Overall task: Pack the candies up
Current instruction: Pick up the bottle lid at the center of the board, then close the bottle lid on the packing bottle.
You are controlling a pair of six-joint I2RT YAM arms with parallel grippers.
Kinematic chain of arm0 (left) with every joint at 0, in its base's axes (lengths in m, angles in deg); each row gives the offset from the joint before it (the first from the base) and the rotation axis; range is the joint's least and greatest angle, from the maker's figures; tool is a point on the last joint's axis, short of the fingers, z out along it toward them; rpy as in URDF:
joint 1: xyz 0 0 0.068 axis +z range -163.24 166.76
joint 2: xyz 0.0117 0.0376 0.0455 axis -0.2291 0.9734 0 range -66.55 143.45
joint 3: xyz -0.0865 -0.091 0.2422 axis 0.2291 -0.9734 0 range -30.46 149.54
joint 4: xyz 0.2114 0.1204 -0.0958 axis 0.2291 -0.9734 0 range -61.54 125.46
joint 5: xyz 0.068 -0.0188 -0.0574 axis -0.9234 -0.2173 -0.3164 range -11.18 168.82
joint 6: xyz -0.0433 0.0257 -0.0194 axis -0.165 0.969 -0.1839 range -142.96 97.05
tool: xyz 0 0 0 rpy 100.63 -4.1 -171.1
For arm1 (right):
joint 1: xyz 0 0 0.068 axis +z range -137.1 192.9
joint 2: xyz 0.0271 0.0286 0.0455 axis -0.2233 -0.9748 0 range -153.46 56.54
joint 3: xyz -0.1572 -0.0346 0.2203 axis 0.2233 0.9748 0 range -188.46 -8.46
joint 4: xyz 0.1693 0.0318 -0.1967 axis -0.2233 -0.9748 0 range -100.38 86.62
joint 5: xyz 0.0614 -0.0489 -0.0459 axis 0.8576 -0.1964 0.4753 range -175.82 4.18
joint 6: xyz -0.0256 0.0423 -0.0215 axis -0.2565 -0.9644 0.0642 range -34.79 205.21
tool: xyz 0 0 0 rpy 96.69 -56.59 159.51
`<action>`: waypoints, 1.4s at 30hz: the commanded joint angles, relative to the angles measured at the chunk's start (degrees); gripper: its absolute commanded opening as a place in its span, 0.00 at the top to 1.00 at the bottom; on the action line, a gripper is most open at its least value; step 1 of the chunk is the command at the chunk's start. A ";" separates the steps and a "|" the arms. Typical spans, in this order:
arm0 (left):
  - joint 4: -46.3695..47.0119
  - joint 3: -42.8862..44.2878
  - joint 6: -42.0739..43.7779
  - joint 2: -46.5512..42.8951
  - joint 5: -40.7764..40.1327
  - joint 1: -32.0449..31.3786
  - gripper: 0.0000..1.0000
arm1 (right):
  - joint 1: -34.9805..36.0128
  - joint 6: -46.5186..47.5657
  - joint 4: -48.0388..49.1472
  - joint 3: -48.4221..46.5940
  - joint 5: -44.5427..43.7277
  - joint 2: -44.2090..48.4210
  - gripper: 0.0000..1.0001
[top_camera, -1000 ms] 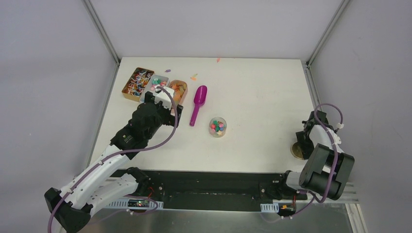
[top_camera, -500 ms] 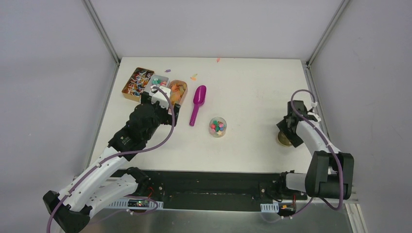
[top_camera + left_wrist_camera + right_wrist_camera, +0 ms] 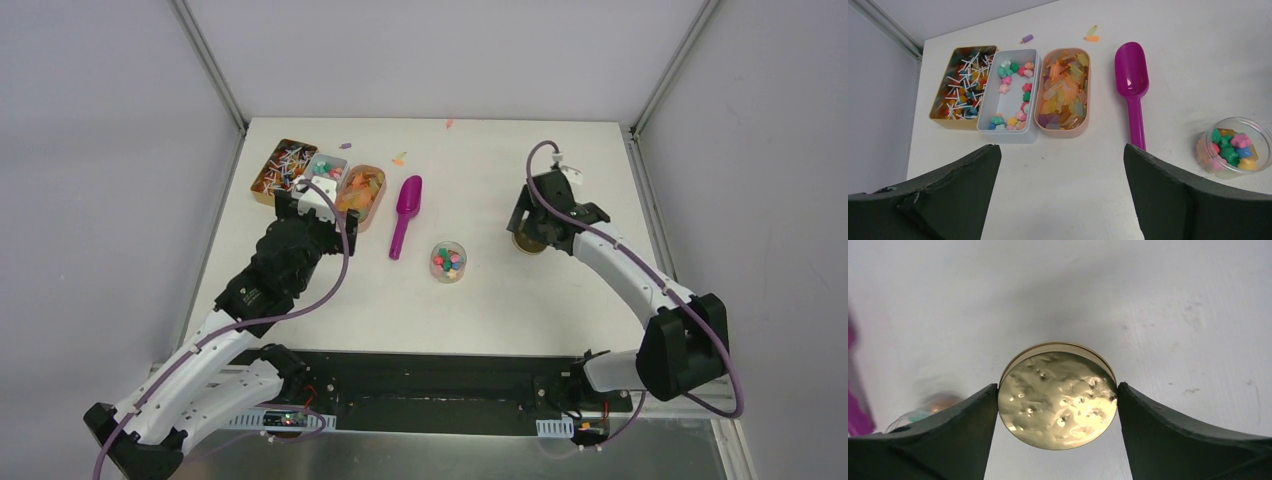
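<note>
White table (image 3: 520,150), top view: right gripper (image 3: 528,228) has swung in from the near-right edge, arm extended, gold lid (image 3: 530,243) now right of the jar (image 3: 448,262); capping judged next | left wrist: left gripper (image 3: 1060,150) wide open, empty, hovering near the trays (image 3: 1008,139); candies (image 3: 1230,147) fill the jar | right wrist: jaws clamp the lid's rim.

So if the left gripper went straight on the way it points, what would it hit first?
Likely the peach tray of amber candies, or the table just before it; depth is unclear.
</note>
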 commanded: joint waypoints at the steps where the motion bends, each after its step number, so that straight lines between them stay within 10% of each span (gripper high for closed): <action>1: 2.41 -0.37 0.38 -1.99 -4.41 0.59 0.04 | 5.88 7.76 2.81 -6.21 3.63 -1.85 0.41; 16: 4.53 -1.90 0.47 -6.73 -7.77 0.59 0.04 | 25.06 11.91 -0.86 -20.94 3.46 -17.85 0.40; 42: 4.76 -2.15 0.81 -6.15 -5.79 0.59 0.04 | 27.59 11.35 -5.97 -25.72 6.28 -25.85 0.32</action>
